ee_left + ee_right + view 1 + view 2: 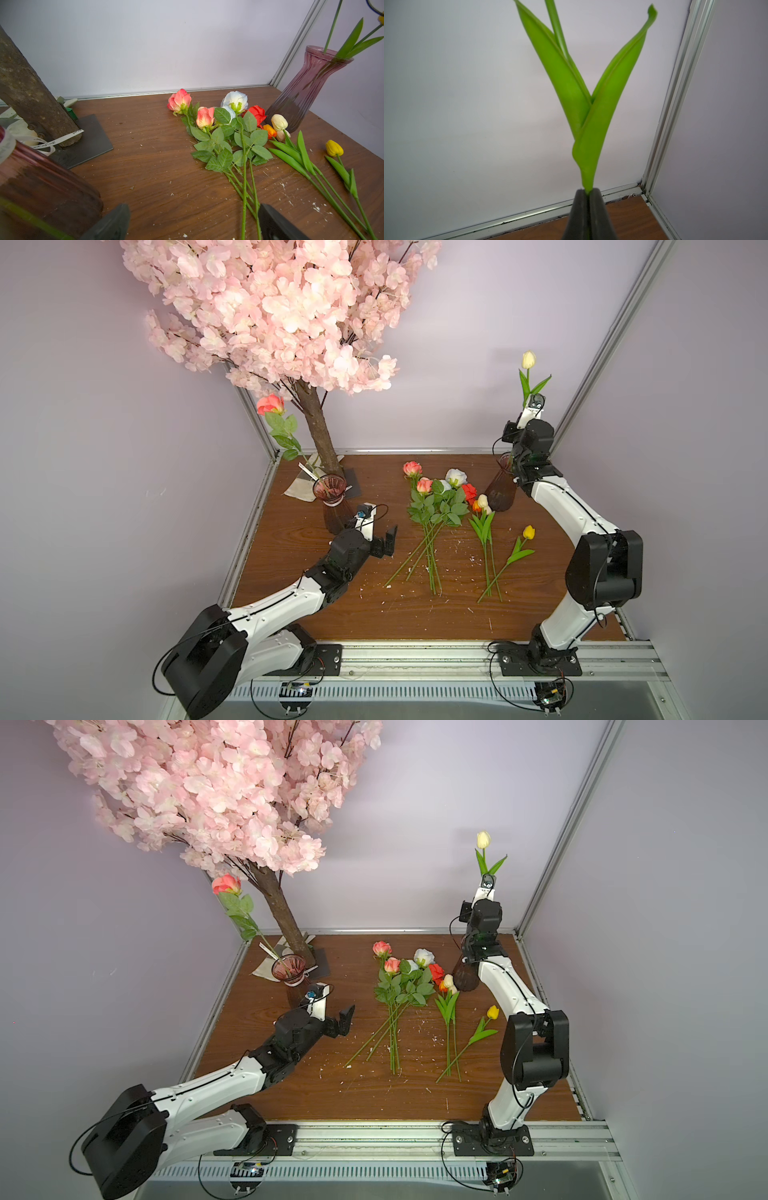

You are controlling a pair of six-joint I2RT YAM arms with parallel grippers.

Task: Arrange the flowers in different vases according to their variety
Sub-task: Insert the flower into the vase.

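My right arm (pixel 557 497) blocks part of the right vase (pixel 498 491) in both top views. Right wrist cam cuts the tulip (pixel 606 108) off below its bloom. Left wrist cam: left vase (pixel 41 187) is a blurry blob, half out of frame.

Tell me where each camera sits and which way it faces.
Top views: high above the front rail, looking down at the table, left arm, right arm, banded vase, plain vase, roses and lying tulips.
Left wrist: low beside the banded vase, facing across the roses toward the plain vase; open left gripper tips in frame.
Right wrist: raised, facing the back corner; right gripper shut on the upright tulip.
Shared: top views and left wrist both show roses, lying tulips, plain vase.
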